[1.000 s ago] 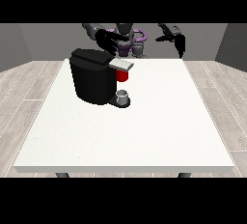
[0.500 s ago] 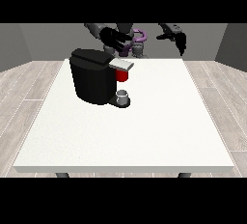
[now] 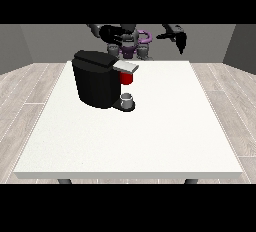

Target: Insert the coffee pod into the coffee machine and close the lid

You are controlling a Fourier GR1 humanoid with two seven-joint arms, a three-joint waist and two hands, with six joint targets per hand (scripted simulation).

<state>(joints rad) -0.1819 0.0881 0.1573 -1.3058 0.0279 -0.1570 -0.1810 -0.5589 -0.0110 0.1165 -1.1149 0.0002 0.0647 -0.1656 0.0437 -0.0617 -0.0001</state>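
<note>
The black coffee machine (image 3: pixel 97 83) stands on the white table (image 3: pixel 150 136), left of its middle. Its grey lid (image 3: pixel 126 67) lies flat and juts to the right over a red part (image 3: pixel 127 78), which may be the pod or its holder. Below that, a small grey cup (image 3: pixel 127 100) sits on the machine's base. The hand at the view's left (image 3: pixel 111 32) hovers above and behind the machine, apart from it. The hand at the view's right (image 3: pixel 178 39) hangs in the air past the table's far edge, fingers relaxed and pointing down, holding nothing.
The robot's purple and grey torso (image 3: pixel 131 46) stands behind the table's far edge. Wooden floor surrounds the table. White tabletop stretches in front of and to the right of the machine.
The hand at the view's left has risen a little and drawn back from the machine's top. The other hand has moved a little left and up; the machine has not moved.
</note>
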